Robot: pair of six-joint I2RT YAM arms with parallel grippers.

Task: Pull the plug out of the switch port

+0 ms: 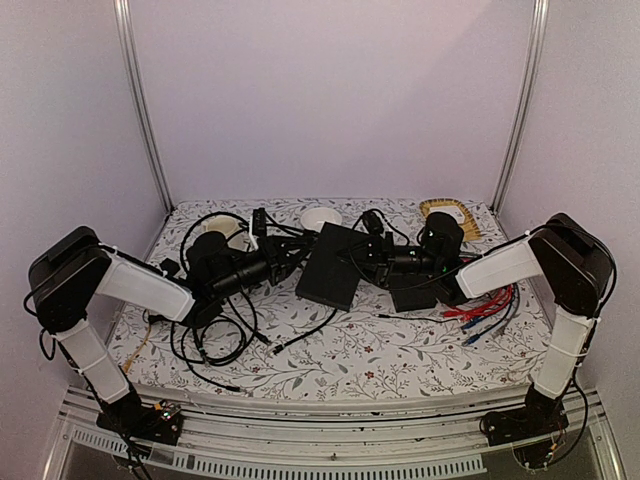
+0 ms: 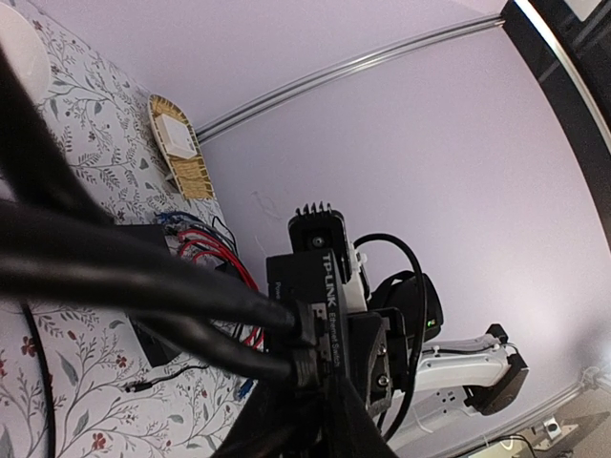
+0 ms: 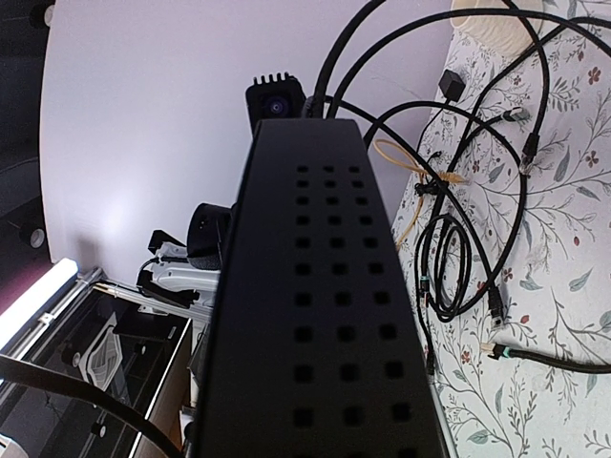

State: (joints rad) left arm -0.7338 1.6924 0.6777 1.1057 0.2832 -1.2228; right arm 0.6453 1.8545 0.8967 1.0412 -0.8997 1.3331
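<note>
Clamping the switch (image 1: 328, 270), right gripper (image 1: 366, 255) is holding its edge; left gripper (image 1: 293, 250) is sitting opp., jaw state unclear.

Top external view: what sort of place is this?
Probably a lab robot test cell: plain white enclosure walls on aluminium rails, a floral-covered table, and loose cables around a network switch.

Tangled cables (image 1: 196, 345) and switch (image 1: 330, 265) crowd the middle; table (image 1: 380, 350) front seems passable.
</note>
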